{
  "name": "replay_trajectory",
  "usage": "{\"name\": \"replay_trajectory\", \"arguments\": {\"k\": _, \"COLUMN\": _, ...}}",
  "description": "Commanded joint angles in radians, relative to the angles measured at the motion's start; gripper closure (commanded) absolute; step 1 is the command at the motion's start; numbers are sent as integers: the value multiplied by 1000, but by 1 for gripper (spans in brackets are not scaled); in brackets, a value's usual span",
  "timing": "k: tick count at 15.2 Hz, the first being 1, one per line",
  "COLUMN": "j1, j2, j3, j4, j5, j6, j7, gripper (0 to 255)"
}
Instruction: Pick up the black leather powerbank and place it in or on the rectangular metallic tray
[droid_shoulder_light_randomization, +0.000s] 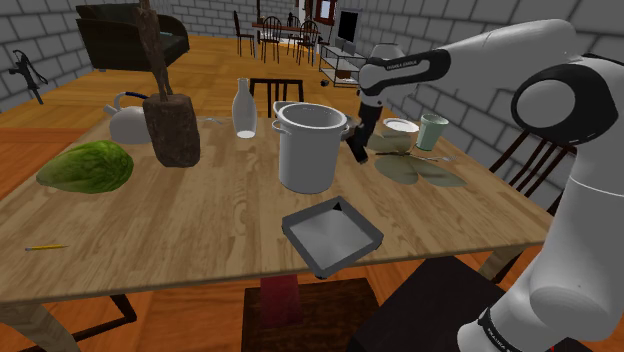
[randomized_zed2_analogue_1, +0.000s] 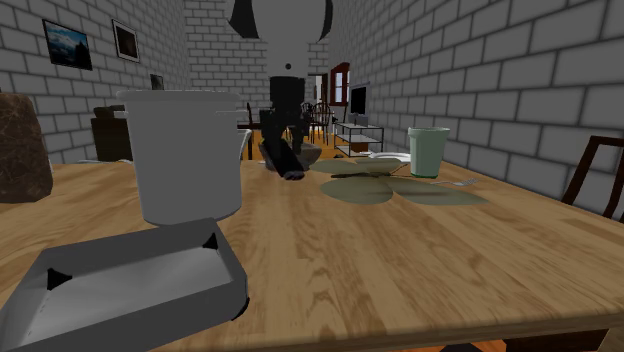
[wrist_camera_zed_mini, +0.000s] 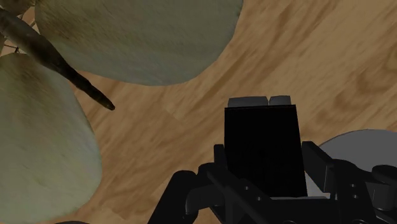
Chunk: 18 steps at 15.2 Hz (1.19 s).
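The black powerbank (wrist_camera_zed_mini: 262, 146) is pinched between the jaws of the gripper (droid_shoulder_light_randomization: 362, 138), held tilted just beside the tall grey pot (droid_shoulder_light_randomization: 310, 145) (whether its lower end touches the wooden table (droid_shoulder_light_randomization: 200, 220) cannot be told). The grasp is judged done; carrying and release are left. The rectangular grey tray (droid_shoulder_light_randomization: 332, 236) lies well apart, at the table's edge. The pot must be skirted; big green leaves (droid_shoulder_light_randomization: 420, 172) and a pale cup (droid_shoulder_light_randomization: 432, 131) are set close by.

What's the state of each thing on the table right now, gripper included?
Gripper: shut on the powerbank.
Powerbank: held in the gripper, tilted, not in the tray.
Tray: empty.
Pot: upright, no lid.
Bottle: upright.
Cup: upright.
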Motion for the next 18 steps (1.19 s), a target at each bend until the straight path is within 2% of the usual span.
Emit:
{"name": "replay_trajectory", "arguments": {"k": 1, "j1": -1, "j2": -3, "j3": -1, "j4": 25, "j5": -2, "j6": -28, "j7": 1, "gripper": 255}}
{"name": "replay_trajectory", "arguments": {"k": 2, "j1": -1, "j2": -5, "j3": -1, "j4": 32, "j5": -2, "j6": -37, "j7": 2, "gripper": 255}}
{"name": "replay_trajectory", "arguments": {"k": 10, "j1": 103, "j2": -220, "j3": 56, "j4": -246, "j5": -57, "j6": 39, "j7": 171, "gripper": 255}}
{"name": "replay_trajectory", "arguments": {"k": 18, "j1": 187, "j2": -384, "j3": 147, "j4": -437, "j5": -79, "j6": 75, "j7": 354, "gripper": 255}}
